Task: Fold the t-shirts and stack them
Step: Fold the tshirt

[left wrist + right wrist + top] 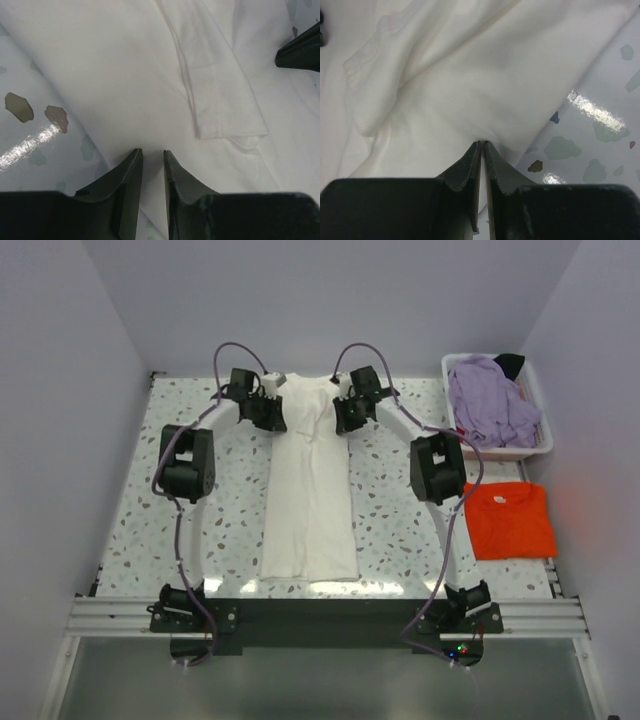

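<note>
The white shirt (308,490) lies long and narrow down the middle of the table (150,510). At its far end the right gripper (482,144) pinches the cloth edge, jaws almost touching. The left gripper (153,154) stands narrow at the opposite edge; whether it holds cloth is unclear. The orange shirt (510,522) lies at the right, and the lavender shirt (485,405) is in the basket (545,432).

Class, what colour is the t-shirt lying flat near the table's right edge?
Orange-red t-shirt; top external view shows it best.
</note>
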You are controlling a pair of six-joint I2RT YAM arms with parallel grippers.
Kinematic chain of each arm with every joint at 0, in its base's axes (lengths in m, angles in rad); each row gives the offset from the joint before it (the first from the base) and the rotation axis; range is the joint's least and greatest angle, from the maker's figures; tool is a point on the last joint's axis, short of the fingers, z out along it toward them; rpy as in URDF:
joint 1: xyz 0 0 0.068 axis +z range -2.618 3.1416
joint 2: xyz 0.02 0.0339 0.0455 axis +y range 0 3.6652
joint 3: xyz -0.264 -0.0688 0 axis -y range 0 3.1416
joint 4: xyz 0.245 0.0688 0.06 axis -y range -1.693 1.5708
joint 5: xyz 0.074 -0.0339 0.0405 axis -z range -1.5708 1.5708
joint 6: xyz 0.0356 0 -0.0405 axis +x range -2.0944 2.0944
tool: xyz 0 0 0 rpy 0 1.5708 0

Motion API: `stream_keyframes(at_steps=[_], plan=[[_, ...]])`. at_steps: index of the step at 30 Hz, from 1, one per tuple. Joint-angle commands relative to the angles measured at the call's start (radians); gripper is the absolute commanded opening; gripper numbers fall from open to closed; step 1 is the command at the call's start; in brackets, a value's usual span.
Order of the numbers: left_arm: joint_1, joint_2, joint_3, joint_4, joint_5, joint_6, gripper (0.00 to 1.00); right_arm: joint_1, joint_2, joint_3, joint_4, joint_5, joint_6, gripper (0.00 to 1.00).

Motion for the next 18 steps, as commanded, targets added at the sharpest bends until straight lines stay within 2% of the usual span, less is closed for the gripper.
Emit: stream_keyframes(at_steps=[1, 5, 8, 11, 12, 14, 17, 18], plan=[[0.014, 0.062, 0.042, -0.013, -0.065, 0.011, 0.3, -0.021, 0.069, 0.033, 0.012, 0.102, -0.007, 0.13], [0.014, 0.089, 0.085, -0.03, -0.065, 0.017, 0.3, -0.023, 0.082, 0.056, 0.015, 0.12, -0.007, 0.14], [0.015, 0.078, 0.103, -0.029, -0.064, 0.028, 0.35, -0.023, 0.059, 0.056, 0.017, 0.103, -0.009, 0.16], [0.023, 0.015, 0.094, -0.001, -0.03, 0.037, 0.44, -0.024, -0.016, 0.049, 0.032, 0.065, -0.026, 0.27], [0.025, -0.014, 0.073, 0.013, 0.002, 0.049, 0.47, -0.021, -0.039, 0.046, 0.037, 0.051, -0.03, 0.34], [0.025, -0.118, 0.041, 0.055, 0.024, 0.086, 0.51, -0.023, -0.136, 0.033, 0.064, 0.016, -0.043, 0.41], [0.026, -0.294, -0.044, 0.117, 0.056, 0.175, 0.62, -0.021, -0.278, 0.017, 0.107, -0.031, -0.066, 0.52], [0.026, -0.391, -0.1, 0.135, 0.056, 0.22, 0.71, -0.018, -0.312, 0.009, 0.122, -0.039, -0.082, 0.58]])
